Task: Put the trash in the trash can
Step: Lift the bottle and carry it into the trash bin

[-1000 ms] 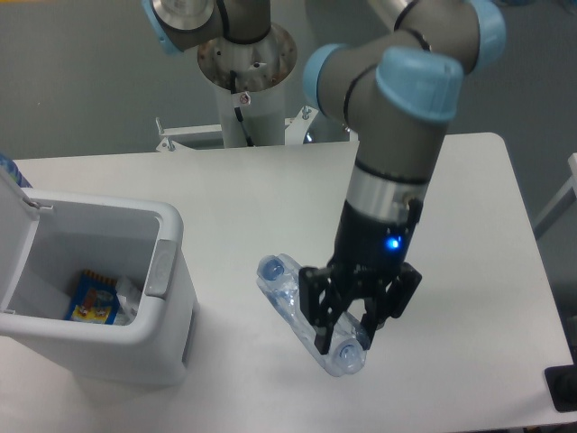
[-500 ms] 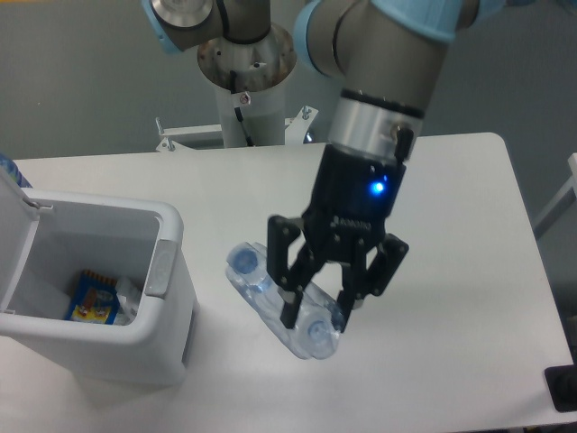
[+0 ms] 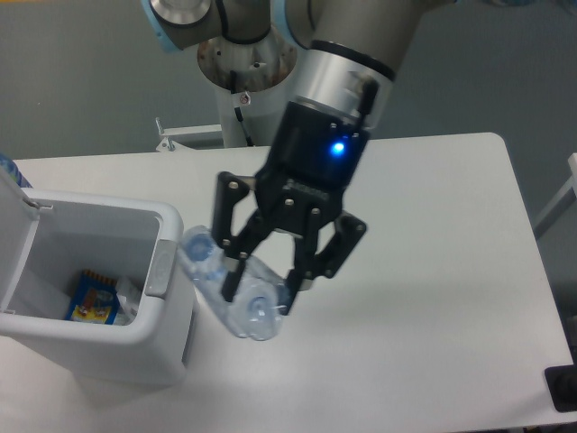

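Note:
My gripper (image 3: 260, 290) is shut on the crushed clear plastic bottle (image 3: 219, 284), bluish with a blue cap, and holds it above the table just right of the trash can (image 3: 168, 271). The trash can is a white rectangular bin with a grey latch tab (image 3: 161, 269) on its rim, standing open at the left. The bottle's upper end sits close to the bin's right wall. A crumpled white wrapper (image 3: 129, 295) lies inside the bin.
A blue-and-yellow snack packet (image 3: 91, 299) lies inside the bin. The bin's white lid (image 3: 11, 216) stands up at the far left. The arm's grey base column (image 3: 245, 81) stands at the table's back edge. A dark object (image 3: 563, 390) sits at the lower right.
The gripper has lifted the bottle off the table and carried it left, from the table's middle to beside the bin's right wall.

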Robot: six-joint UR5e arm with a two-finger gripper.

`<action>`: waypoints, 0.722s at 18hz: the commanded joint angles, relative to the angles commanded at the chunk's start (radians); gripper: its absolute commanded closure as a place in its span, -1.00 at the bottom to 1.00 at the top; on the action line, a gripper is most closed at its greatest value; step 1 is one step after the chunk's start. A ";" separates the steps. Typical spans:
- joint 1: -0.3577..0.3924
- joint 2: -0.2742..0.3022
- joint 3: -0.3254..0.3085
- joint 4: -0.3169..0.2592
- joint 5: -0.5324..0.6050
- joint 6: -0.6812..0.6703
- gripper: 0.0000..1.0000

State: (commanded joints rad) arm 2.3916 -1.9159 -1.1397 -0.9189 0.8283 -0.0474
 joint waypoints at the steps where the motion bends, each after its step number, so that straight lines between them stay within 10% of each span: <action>1: -0.017 0.000 -0.002 -0.002 0.002 -0.003 0.01; 13: -0.152 -0.021 -0.069 0.118 0.091 0.046 -0.07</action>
State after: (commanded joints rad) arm 2.2397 -1.9374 -1.2087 -0.8007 0.9189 -0.0017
